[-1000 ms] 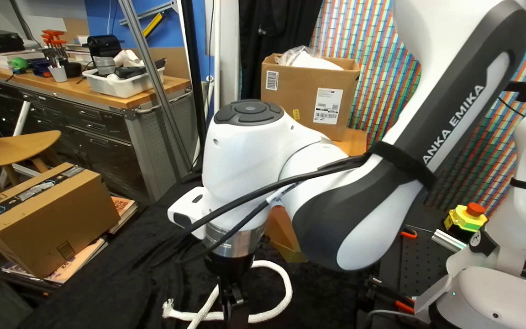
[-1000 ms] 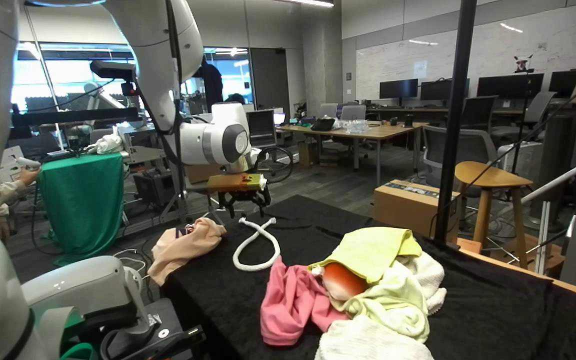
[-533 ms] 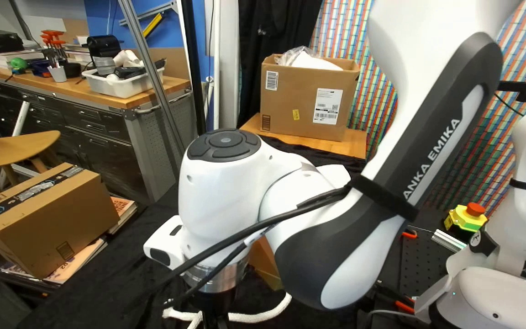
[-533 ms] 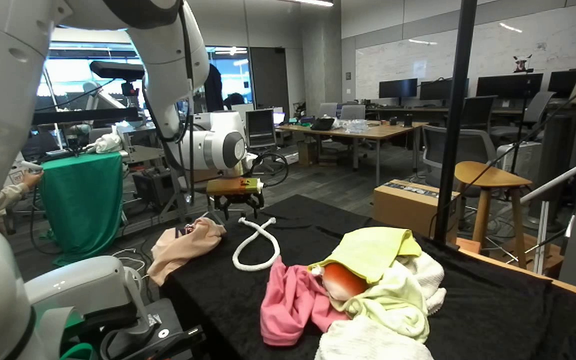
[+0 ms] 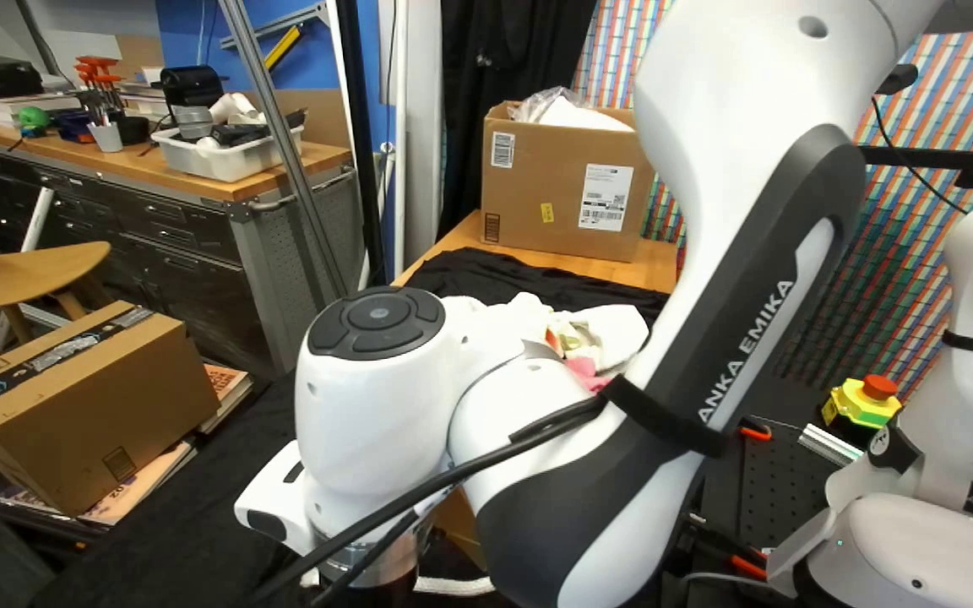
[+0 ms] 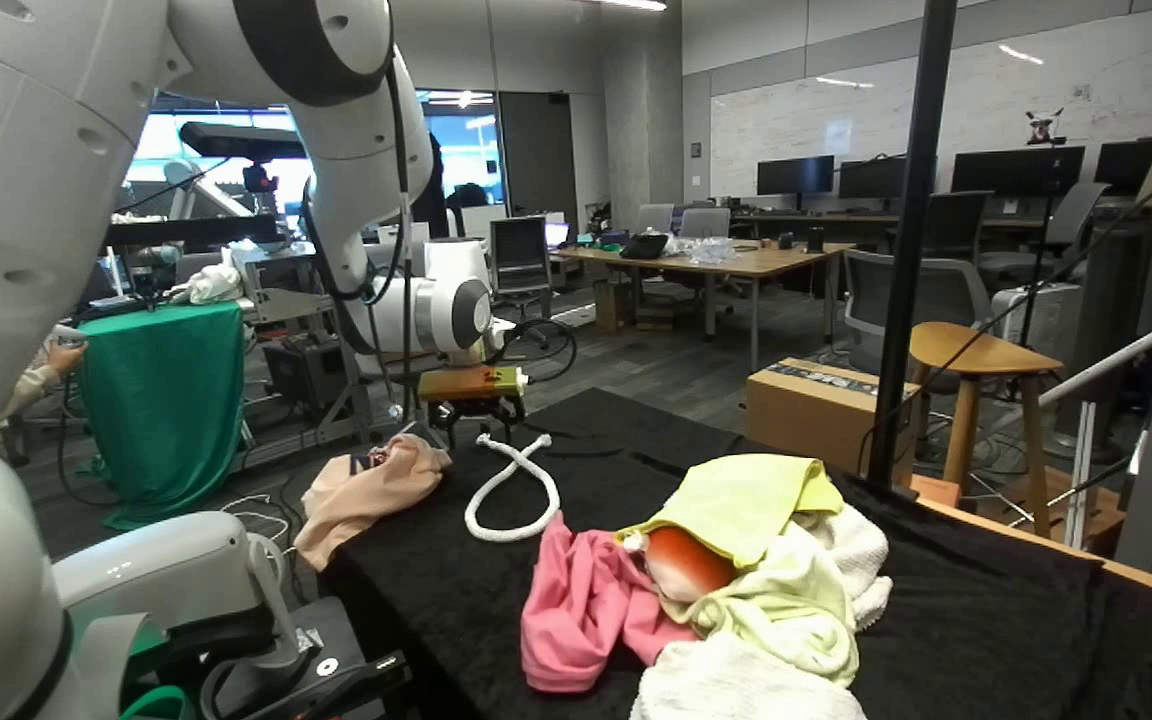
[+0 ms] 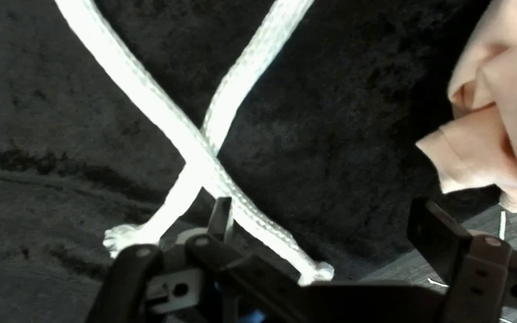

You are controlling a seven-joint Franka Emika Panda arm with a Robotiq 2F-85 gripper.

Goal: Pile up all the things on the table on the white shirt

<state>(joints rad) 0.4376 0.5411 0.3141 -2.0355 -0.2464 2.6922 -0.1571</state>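
Note:
My gripper (image 7: 323, 216) stands open above the black table (image 7: 330, 148), nothing between its fingers. Below it the thick white rope (image 7: 151, 98) crosses itself; in the wrist view the left finger overlaps one strand. Seen from an exterior view, the gripper (image 6: 482, 424) hangs behind the loop of rope (image 6: 553, 490), level with its two ends. The white shirt (image 6: 746, 685) is spread nearer that camera, partly covered by a bright yellow-green cloth (image 6: 751, 500), a paler green cloth (image 6: 801, 625) and a red-orange rounded object (image 6: 688, 565). A pink cloth (image 6: 576, 625) lies against the heap's side.
A peach cloth (image 6: 371, 495) droops over the table corner beside the rope. A black pole (image 6: 906, 240) rises at the table's edge, with a cardboard box (image 6: 816, 415) behind it. A second white arm (image 5: 934, 523) stands close by.
The arm has swung left and down in an exterior view, uncovering part of the shirt heap. The gripper has sunk slightly near the rope ends, jaws still apart. The cloths and rope lie unmoved.

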